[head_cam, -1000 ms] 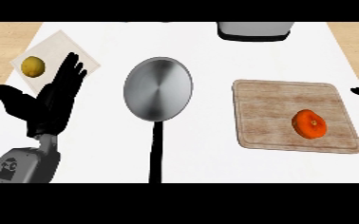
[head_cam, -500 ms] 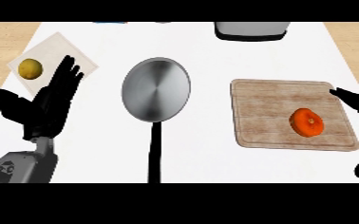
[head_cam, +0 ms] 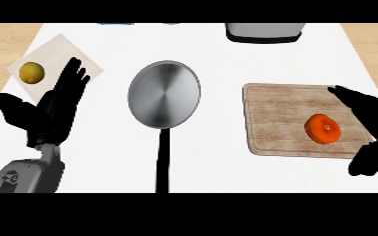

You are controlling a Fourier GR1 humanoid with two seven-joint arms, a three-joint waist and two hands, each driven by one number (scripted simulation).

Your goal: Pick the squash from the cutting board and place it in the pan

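While the pan (head_cam: 164, 94) sits bare, the squash (head_cam: 322, 128) stays on its cutting board (head_cam: 280, 130) — right robot hand (head_cam: 362, 115) (fingers spread) beside it.

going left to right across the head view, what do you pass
yellow fruit on its light mat → left hand, open with fingers up → pan → cutting board → orange squash → right hand at the right edge
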